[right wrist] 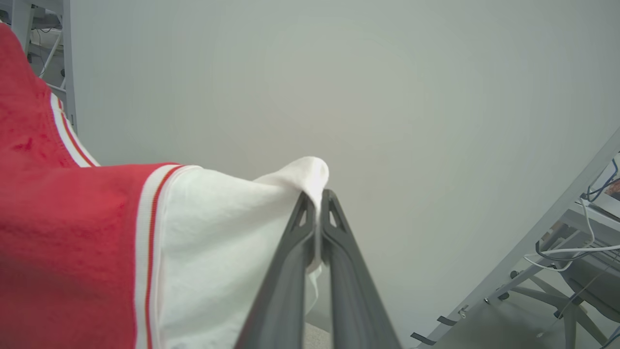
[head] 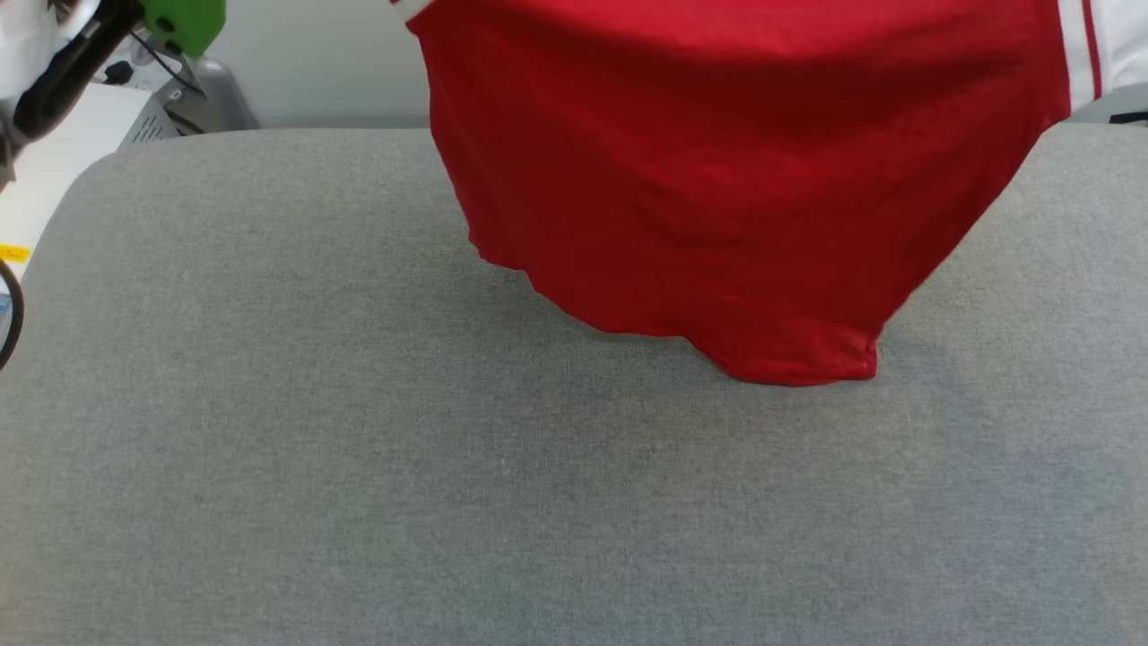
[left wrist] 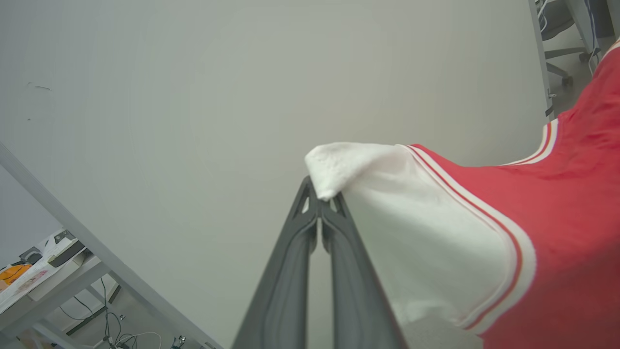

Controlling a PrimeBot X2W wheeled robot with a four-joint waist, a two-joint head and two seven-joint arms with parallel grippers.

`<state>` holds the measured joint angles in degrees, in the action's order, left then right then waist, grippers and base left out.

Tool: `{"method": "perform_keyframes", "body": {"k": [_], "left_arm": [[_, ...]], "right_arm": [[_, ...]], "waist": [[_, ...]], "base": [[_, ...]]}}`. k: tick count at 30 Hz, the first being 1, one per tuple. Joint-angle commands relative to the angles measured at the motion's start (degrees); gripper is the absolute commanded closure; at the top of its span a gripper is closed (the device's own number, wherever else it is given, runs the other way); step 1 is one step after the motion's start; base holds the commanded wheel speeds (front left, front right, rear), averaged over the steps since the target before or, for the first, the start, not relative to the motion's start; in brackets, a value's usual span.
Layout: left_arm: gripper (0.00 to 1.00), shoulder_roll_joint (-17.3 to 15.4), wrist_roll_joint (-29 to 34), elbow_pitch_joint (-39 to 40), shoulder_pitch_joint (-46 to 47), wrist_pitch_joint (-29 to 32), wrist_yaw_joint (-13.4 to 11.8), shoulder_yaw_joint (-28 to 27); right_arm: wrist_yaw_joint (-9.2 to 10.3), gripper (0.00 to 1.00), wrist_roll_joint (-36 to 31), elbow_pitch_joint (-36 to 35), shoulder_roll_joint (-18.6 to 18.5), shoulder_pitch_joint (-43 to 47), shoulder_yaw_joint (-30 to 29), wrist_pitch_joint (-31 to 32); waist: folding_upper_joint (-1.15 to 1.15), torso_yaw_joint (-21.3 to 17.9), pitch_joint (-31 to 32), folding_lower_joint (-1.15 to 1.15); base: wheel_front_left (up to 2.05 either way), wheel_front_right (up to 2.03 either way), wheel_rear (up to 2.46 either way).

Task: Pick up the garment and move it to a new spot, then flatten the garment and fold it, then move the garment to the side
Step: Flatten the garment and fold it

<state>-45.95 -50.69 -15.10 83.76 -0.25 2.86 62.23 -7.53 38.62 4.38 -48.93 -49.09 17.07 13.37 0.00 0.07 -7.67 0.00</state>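
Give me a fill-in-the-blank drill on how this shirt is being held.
1. The left gripper is shut on a ____ sleeve of the garment.
2. The right gripper is shut on the other ____.
3. The garment's body is ____ in colour.
4. Beneath it lies a ____ fabric surface.
Missing words: white; sleeve; red; grey.

Garment [head: 717,179]: red shirt, white sleeves [left wrist: 426,242], red-and-white striped trim. Hangs lifted, stretched wide between both sleeve tips, plain red side showing. Lower hem [head: 798,368] sags lowest at right, touching grey desk [head: 359,449].
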Motion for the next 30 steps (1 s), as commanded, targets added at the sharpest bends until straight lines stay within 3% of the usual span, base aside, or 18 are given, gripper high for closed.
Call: {"method": "perform_keyframes", "body": {"k": [1,15,24,30], "left_arm": [[1.0,0.96,1.22,-0.65,1.55,0.15,-0.07,-0.23],[1.0,6.62,3.37,-11.04,14.84,-1.68,1.53,-3.4],[1.0,10.26,7.96,-15.04,22.3,-7.5,-1.1,-4.82],[1.0,10.11,8.99,-14.09,25.51,-8.35,-2.31,-5.78]], "right_arm": [[0.04,1.0,0.61,0.65,0.02,-1.9,0.87,0.03],[0.04,1.0,-0.92,12.48,2.25,-25.29,10.76,1.74],[0.04,1.0,-6.26,24.78,5.3,-43.65,13.94,-3.44],[0.04,1.0,-8.55,32.37,8.55,-52.12,15.07,-8.08]], "waist": [[0.0,0.01,-0.7,0.0],[0.0,-0.71,-15.47,0.0],[0.0,-0.56,-23.68,0.0],[0.0,-1.15,-26.39,0.0]], "base": [[0.0,0.0,0.0],[0.0,0.0,0.0],[0.0,0.0,0.0],[0.0,0.0,0.0]]}}
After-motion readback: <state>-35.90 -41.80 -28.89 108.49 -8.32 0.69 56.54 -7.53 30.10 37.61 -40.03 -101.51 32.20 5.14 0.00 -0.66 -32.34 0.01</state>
